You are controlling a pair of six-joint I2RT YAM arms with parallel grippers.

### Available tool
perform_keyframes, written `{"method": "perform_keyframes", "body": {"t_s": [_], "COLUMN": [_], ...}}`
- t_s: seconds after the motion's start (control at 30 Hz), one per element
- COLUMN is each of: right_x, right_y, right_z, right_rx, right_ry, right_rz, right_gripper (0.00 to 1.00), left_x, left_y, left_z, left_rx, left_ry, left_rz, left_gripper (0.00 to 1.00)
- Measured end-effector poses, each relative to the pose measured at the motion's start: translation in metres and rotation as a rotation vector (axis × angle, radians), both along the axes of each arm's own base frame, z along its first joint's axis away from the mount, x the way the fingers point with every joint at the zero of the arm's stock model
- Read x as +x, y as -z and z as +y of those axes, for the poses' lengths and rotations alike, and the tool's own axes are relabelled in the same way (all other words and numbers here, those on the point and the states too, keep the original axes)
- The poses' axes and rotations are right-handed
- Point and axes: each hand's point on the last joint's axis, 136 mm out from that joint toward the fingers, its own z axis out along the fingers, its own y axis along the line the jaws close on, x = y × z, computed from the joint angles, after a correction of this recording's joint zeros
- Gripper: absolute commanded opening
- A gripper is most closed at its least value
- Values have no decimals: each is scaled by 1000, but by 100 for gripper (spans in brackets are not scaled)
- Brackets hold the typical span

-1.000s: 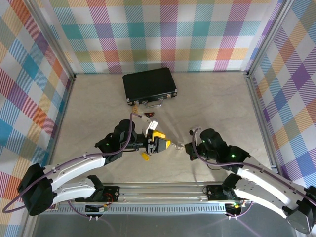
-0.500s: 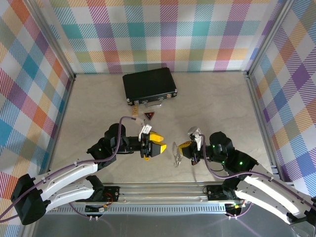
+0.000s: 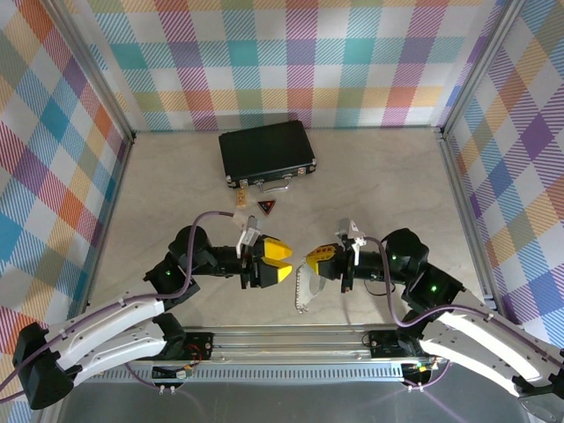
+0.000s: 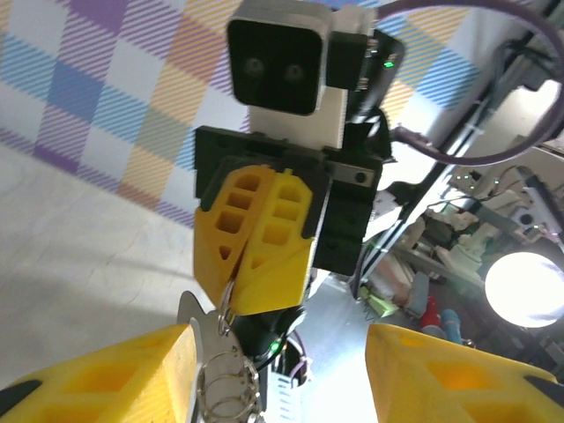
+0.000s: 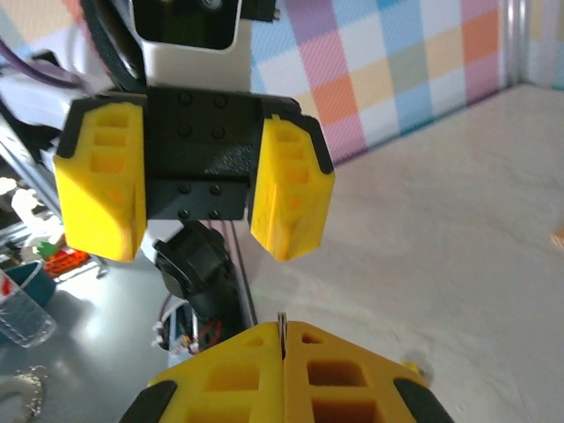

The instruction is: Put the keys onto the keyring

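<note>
**A:** where's the keyring [image 3: 303, 292] at rn?

**B:** dangling from the right hand [image 3: 311, 262]. Its yellow fingers are pinched tight on the ring's top edge, over the near middle of the bench [image 3: 167, 194].

**A:** and the left hand [image 3: 284, 262]?

**B:** just left of it, facing it, fingers spread apart. Close to the ring but not touching.

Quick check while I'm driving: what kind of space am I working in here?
Probably a lab test cell, not a home. Plaid fabric walls on aluminium frame posts box in a beige table, and the left wrist view catches cluttered lab gear beyond the table's near edge.
</note>
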Motion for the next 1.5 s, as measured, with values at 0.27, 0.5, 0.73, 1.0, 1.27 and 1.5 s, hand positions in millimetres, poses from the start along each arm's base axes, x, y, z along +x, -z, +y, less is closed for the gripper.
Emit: {"method": "perform_keyframes", "body": {"t_s": [0.27,0.5,0.73,1.0,1.27,1.5], "right_x": [-13,-19,-23,-23,-23,-20], "right_y": [-29,-27,-33,-40,-42,-44], "right_z": [12,20,22,22,22,21], "right_rx": [112,110,129,154,162,166], "right_ry": [-97,-138,-153,-151,-145,-125], "right_rz": [-21,-15,-30,-52,-58,-60], "right_gripper": [0,0,0,0,0,0], "left_x": [-8,-7,-6,-6,-7,-9], "left_y": [-20,-22,-21,-24,-23,-24], "left_z": [5,3,2,1,-3,-3], "left_rx": [-52,-53,-51,-64,-66,-74], "left_ry": [20,17,13,15,26,34], "left_rz": [-48,-76,-90,-101,-103,-113], "left_gripper": [45,36,33,31,19,0]}}
